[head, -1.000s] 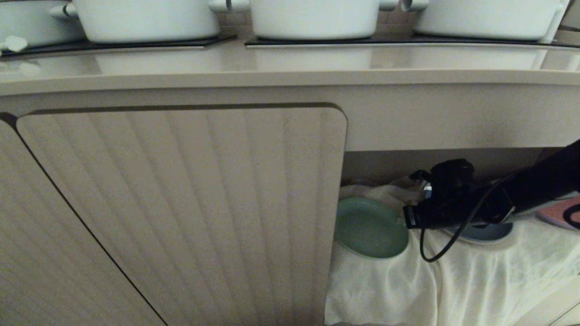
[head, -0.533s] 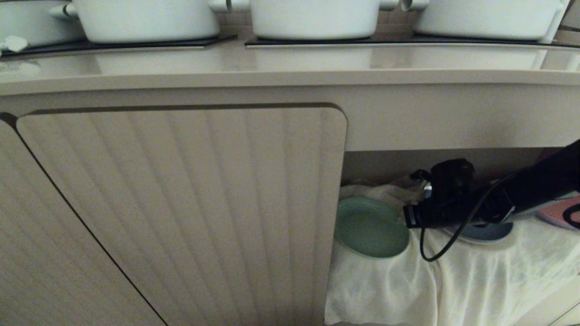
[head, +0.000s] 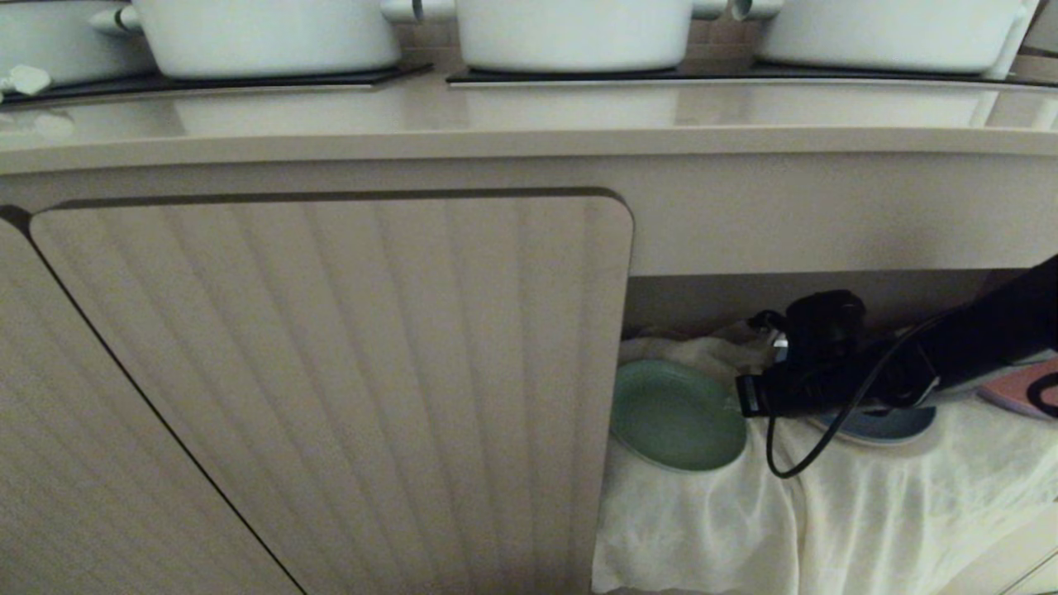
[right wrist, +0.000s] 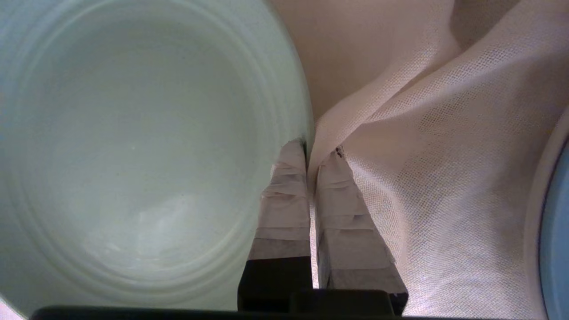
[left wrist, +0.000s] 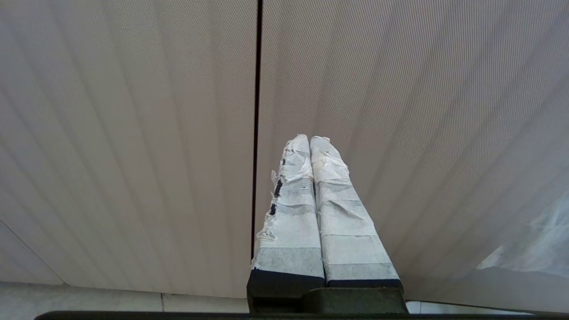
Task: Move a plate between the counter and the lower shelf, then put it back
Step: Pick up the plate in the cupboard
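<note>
The mint-green plate [head: 676, 417] lies on the wrinkly white cloth of the lower shelf [head: 876, 512], just right of the cabinet door. My right gripper [head: 741, 403] reaches in from the right to the plate's right edge. In the right wrist view the plate [right wrist: 133, 146] fills the left half of the frame, and the right gripper [right wrist: 313, 149] is shut on its rim, one finger over the plate's inside and the other on the cloth side. The counter [head: 529, 116] runs above. My left gripper [left wrist: 310, 138] is shut and empty, facing the ribbed door.
Four white pots [head: 264, 33] stand on black hob panels at the back of the counter. A dark blue plate [head: 884, 423] and a pink plate [head: 1021, 388] lie under my right arm. The ribbed cabinet door [head: 331, 372] borders the shelf on the left.
</note>
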Robot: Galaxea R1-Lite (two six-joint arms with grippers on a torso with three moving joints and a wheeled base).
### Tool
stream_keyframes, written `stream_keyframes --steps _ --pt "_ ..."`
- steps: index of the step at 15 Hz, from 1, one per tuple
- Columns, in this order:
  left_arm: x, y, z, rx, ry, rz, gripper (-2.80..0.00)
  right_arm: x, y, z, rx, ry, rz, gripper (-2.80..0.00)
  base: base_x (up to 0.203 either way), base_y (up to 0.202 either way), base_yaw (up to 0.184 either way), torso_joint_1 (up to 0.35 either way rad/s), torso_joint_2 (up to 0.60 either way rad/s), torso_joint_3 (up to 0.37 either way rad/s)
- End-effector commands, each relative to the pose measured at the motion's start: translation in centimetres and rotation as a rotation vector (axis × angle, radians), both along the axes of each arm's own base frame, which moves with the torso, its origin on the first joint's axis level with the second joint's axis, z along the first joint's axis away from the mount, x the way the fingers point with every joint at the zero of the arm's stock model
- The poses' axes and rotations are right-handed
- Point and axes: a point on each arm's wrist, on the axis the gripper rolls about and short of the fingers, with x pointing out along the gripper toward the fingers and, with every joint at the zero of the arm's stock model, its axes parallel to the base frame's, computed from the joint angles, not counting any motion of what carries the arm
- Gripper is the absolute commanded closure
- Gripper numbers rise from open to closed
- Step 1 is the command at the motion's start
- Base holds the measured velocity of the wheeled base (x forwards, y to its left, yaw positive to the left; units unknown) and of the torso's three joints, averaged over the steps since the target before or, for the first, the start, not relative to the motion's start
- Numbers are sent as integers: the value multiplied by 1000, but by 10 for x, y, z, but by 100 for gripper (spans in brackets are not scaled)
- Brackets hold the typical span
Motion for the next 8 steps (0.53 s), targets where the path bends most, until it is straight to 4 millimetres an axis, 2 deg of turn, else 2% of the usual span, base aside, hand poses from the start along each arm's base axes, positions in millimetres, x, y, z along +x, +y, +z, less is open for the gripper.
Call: stream_keyframes --steps 1,6,7,8 --pt "0 0 0 -1 0 1 0 0 0 0 -4 -2 -4 0 0 0 0 0 0 0" --pt "0 0 0 -1 -1 1 0 0 0 -1 -7 1 -6 0 0 0 0 0 0 0" --pt "0 0 0 -1 0 1 0 1 0 -2 -10 5 -9 -280 0 0 0 0 0 0" --pt "0 0 0 0 -2 1 0 1 0 -3 -15 6 -13 -280 0 0 0 0 0 0"
